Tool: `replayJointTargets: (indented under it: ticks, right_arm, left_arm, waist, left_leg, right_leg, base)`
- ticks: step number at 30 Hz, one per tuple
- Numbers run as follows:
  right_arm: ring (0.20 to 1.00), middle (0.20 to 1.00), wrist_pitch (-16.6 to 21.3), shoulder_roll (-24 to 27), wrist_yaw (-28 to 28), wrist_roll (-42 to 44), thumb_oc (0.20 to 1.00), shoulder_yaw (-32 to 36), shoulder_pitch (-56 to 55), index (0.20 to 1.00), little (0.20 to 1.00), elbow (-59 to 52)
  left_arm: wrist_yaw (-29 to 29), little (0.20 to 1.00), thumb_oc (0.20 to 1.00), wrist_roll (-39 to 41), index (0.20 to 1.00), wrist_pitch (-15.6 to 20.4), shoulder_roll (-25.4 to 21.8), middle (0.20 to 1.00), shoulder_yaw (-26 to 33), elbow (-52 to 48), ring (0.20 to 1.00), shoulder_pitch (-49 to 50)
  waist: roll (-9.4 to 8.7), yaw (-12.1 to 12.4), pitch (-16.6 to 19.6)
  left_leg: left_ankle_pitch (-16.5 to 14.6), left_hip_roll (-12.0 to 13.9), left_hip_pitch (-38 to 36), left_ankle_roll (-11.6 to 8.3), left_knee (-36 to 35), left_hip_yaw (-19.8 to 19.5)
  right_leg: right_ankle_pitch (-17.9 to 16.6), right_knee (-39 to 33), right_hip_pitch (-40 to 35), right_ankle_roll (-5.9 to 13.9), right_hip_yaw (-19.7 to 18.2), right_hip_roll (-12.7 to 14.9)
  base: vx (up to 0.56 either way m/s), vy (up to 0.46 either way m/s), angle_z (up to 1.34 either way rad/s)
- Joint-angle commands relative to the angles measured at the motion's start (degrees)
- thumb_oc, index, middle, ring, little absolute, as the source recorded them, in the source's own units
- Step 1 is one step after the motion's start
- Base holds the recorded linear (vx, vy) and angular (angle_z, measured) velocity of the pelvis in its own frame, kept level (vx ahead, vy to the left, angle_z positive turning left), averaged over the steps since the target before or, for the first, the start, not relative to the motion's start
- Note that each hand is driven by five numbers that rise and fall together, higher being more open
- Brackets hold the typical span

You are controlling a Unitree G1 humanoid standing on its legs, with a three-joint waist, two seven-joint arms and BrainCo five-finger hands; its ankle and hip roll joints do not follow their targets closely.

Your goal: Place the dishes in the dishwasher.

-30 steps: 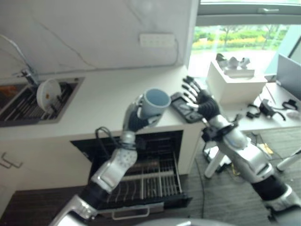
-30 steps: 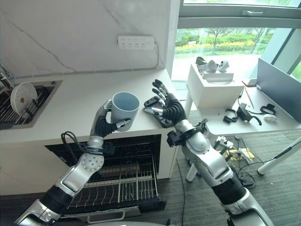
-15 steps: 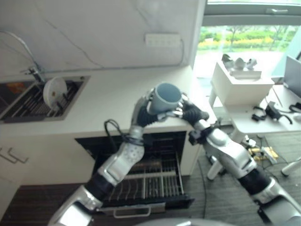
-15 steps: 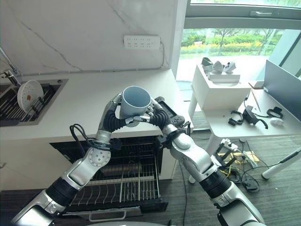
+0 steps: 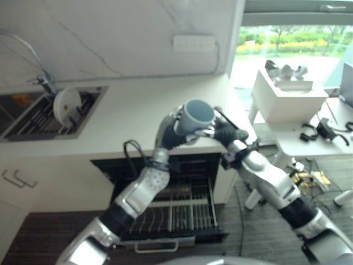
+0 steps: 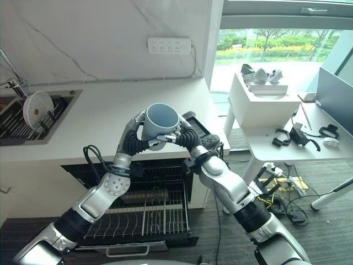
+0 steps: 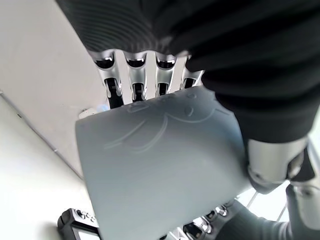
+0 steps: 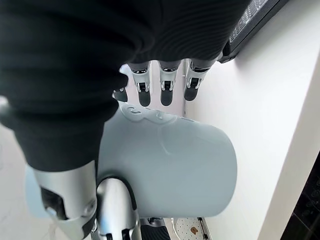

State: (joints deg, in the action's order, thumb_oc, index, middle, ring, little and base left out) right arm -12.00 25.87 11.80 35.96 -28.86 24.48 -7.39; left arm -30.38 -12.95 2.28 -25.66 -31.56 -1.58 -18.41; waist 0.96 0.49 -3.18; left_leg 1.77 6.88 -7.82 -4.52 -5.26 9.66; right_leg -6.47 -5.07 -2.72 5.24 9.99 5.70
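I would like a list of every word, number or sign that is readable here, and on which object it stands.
None can be read.
Mug, held in the left hand, with the right hand open at it: raised line pattern, no letters.
Black device on the counter: markings too small to read.
Wall socket strip: no legible text.

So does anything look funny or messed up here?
Nothing looks spilled or broken. The one odd thing: the blue mug is tipped, its mouth leaning toward the camera, held by the left hand, with the right hand open at it, above the counter edge. The dishwasher rack is pulled out below, and a plate stands in the sink rack.
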Motion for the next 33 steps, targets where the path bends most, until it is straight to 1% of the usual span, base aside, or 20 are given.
replayJointTargets:
  ticks: [1,6,9,12,18,25,26,27,28,33]
  right_arm:
    - [1.000,1.000,3.8,-3.0,1.6,-1.4,1.000,0.5,6.0,1.000,1.000,-3.0]
    - [1.000,1.000,4.2,-3.4,2.4,-2.2,1.000,-0.2,6.3,1.000,1.000,-3.0]
    - [1.000,1.000,3.5,-3.6,2.5,-2.2,1.000,-0.4,6.7,1.000,1.000,-3.0]
    - [1.000,1.000,2.6,-4.2,2.8,-3.1,1.000,-1.4,7.7,1.000,1.000,-2.5]
    - [1.000,1.000,2.3,-5.1,3.0,-4.3,1.000,-2.6,8.7,1.000,1.000,-1.5]
    - [1.000,1.000,1.5,-6.0,3.4,-4.7,1.000,-3.3,10.5,1.000,1.000,-0.7]
    - [0.536,0.536,1.4,-6.1,3.5,-4.8,0.536,-3.4,10.6,0.536,0.536,-0.7]
    - [0.269,0.269,1.6,-6.3,3.3,-5.0,0.269,-3.4,10.7,0.269,0.269,-0.6]
    - [0.200,0.200,1.5,-6.4,3.5,-4.9,0.200,-3.5,10.9,0.200,0.200,-0.5]
    - [0.200,0.200,3.5,-7.6,4.3,-3.6,0.200,-3.7,10.7,0.200,0.200,0.3]
  left_arm:
    - [-0.3,0.200,0.200,-2.0,0.200,1.4,-2.1,0.200,-1.5,-2.5,0.200,-5.6]
    - [-1.0,0.200,0.200,-2.4,0.200,2.0,-1.9,0.200,-2.7,-1.7,0.200,-5.5]
    - [-0.7,0.200,0.200,-2.3,0.200,2.1,-1.7,0.200,-3.3,-1.8,0.200,-5.5]
    - [1.1,0.200,0.200,-1.8,0.200,0.9,-1.5,0.200,-3.9,-3.6,0.200,-6.3]
    - [1.2,0.200,0.200,-2.1,0.200,1.8,-1.1,0.200,-5.4,-3.1,0.200,-6.7]
    - [2.2,0.200,0.200,-0.4,0.200,2.6,-0.4,0.200,-7.5,-1.3,0.200,-6.8]
    - [2.4,0.200,0.200,-0.2,0.200,2.4,-0.3,0.200,-7.7,-1.5,0.200,-6.9]
    - [2.7,0.200,0.200,-0.2,0.200,2.3,-0.1,0.200,-7.9,-1.5,0.200,-6.9]
    - [2.7,0.200,0.200,-0.2,0.200,2.3,0.1,0.200,-8.1,-1.4,0.200,-6.8]
    - [2.9,0.200,0.200,-1.4,0.200,2.9,0.3,0.200,-8.9,-1.3,0.200,-7.2]
  waist:
    - [-3.64,1.0,0.3]
    - [-3.71,1.1,0.1]
    - [-3.74,1.2,0.2]
    - [-3.74,1.4,0.2]
    - [-3.76,1.6,0.1]
    - [-3.84,1.7,0.0]
    - [-3.83,1.7,0.0]
    - [-3.82,1.8,0.0]
    - [-3.79,1.8,0.1]
    - [-3.72,1.9,-0.1]
  left_leg:
    - [-2.2,-0.2,1.7,1.03,0.3,-4.5]
    - [-2.3,-0.1,1.7,0.99,0.3,-4.6]
    - [-2.4,-0.1,1.7,1.00,0.3,-4.6]
    - [-2.4,-0.1,1.7,0.92,0.3,-4.9]
    - [-2.4,-0.2,1.8,1.02,0.3,-5.0]
    - [-2.4,-0.1,1.6,1.04,0.3,-5.0]
    - [-2.5,-0.1,1.6,1.04,0.3,-5.0]
    - [-2.5,-0.2,1.7,1.06,0.3,-5.1]
    - [-2.5,-0.2,1.7,1.07,0.3,-5.1]
    - [-2.4,-0.1,1.6,1.05,0.3,-5.1]
  right_leg:
    - [2.0,0.1,-2.8,4.55,-2.0,4.9]
    - [2.1,0.1,-2.9,4.59,-2.0,5.0]
    - [2.2,0.1,-2.9,4.61,-1.9,5.0]
    - [2.3,0.1,-3.1,4.63,-1.6,5.1]
    - [2.3,0.1,-3.0,4.62,-1.5,5.1]
    - [2.4,0.1,-3.1,4.63,-1.7,5.2]
    - [2.4,0.1,-3.1,4.66,-1.6,5.2]
    - [2.4,0.1,-3.2,4.68,-1.6,5.2]
    - [2.4,0.1,-3.2,4.68,-1.6,5.2]
    - [2.4,0.1,-3.3,4.59,-1.5,5.3]
  base:
    - [0.00,0.000,0.00]
    - [0.00,0.000,0.00]
    - [0.00,0.000,0.00]
    - [0.00,0.000,0.00]
    - [0.00,0.000,0.00]
    - [0.00,0.000,0.00]
    - [0.00,0.000,0.00]
    - [0.00,0.000,0.00]
    - [0.00,0.000,0.00]
    - [0.00,0.000,0.00]
